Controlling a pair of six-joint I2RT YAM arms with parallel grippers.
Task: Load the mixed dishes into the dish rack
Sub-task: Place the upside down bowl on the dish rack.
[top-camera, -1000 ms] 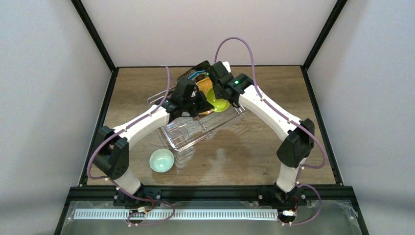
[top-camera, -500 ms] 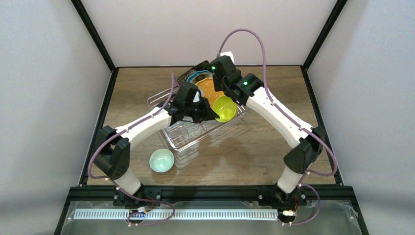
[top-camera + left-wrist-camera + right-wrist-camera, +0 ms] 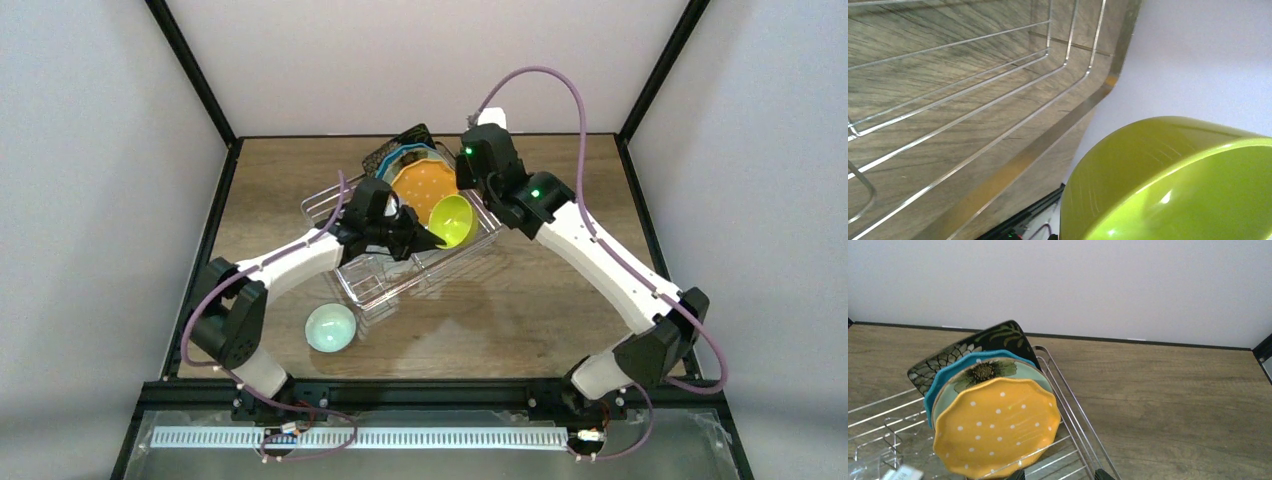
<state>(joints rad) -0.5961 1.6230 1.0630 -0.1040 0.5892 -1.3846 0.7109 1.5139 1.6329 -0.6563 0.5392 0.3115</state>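
Note:
My left gripper (image 3: 418, 236) is shut on the rim of the yellow-green bowl (image 3: 452, 220), which hangs tilted over the right part of the dish rack (image 3: 400, 278). In the left wrist view the bowl (image 3: 1173, 185) fills the lower right and hides my fingers. My right gripper (image 3: 1062, 476) is open and holds nothing, standing above the rack's far right rim (image 3: 1068, 400). Upright in the rack stand the black square plate (image 3: 998, 337), the teal plate (image 3: 948, 375), the mint flower plate (image 3: 983, 371) and the orange dotted plate (image 3: 998, 425). A clear glass (image 3: 370, 268) lies in the rack.
A pale mint round dish (image 3: 330, 327) sits on the wooden table in front of the rack, near my left arm. Black frame posts and white walls close in the table on three sides.
My right gripper has opened, let go of the bowl and drawn back a little to the right. The bowl stays in my left gripper and has shifted slightly right.

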